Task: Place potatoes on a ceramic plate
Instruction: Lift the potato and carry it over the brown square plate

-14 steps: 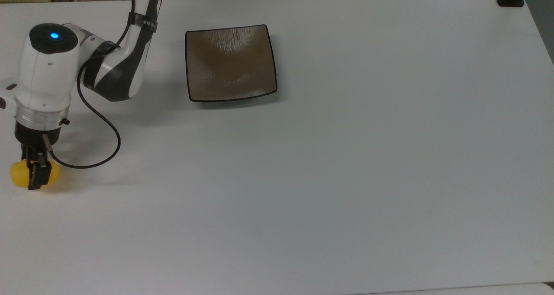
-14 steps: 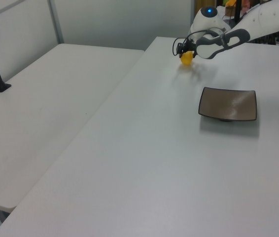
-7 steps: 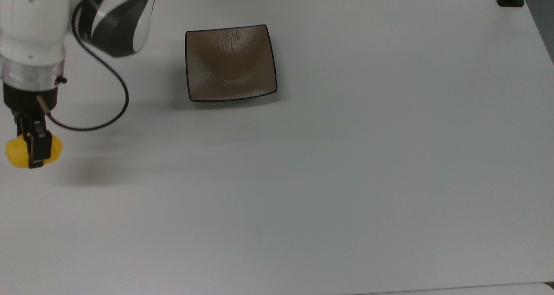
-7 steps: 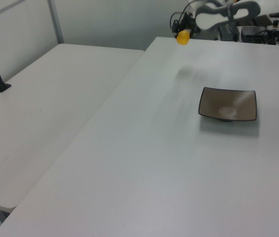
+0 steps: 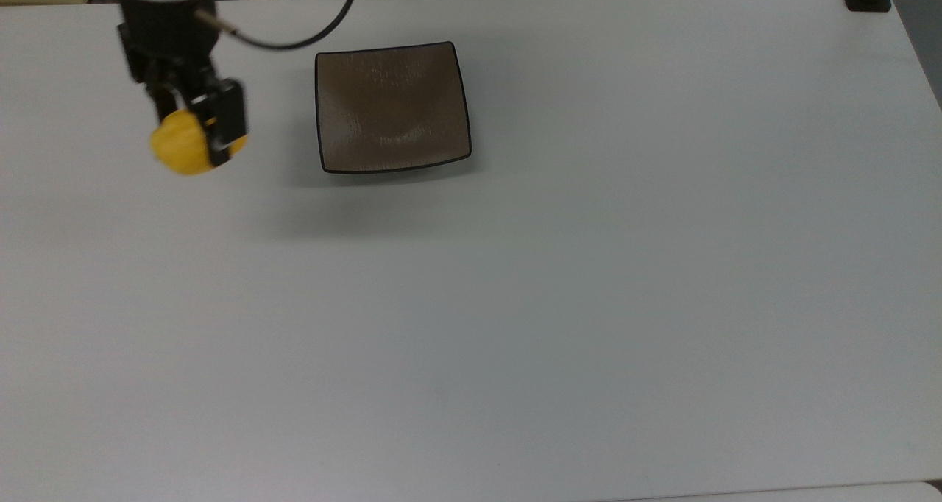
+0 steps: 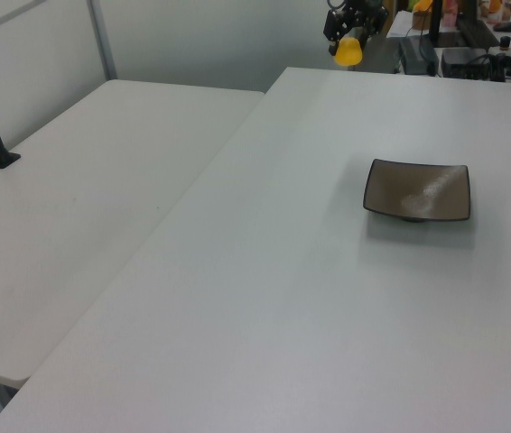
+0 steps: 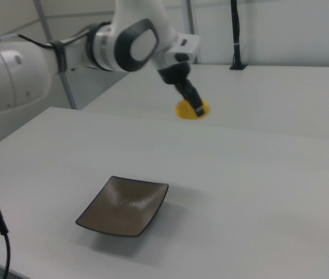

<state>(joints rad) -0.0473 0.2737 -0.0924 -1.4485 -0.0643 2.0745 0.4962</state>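
Upper left of the top view: your gripper, jaws clamped on the potato, one item, yellow, oval, carried clear above the table.

Upper middle of the top view, just to the right of the gripper: one plate, square, brown, black-rimmed, nothing on it. The potato is beside the plate, not over it.

Top edge of the left view: gripper and potato sit high above the far end of the table, well apart from the plate lying lower right.

Centre of the right view: potato hangs in the gripper, up and to the right of the plate.

Risks, as you should judge them:
- Smooth, rounded load on narrow fingers; a sharp swing could let it twist out.
- Release from this height would likely bounce or roll it off the curved, glossy dish.
- Opening before you centre over the dish drops it on bare table.
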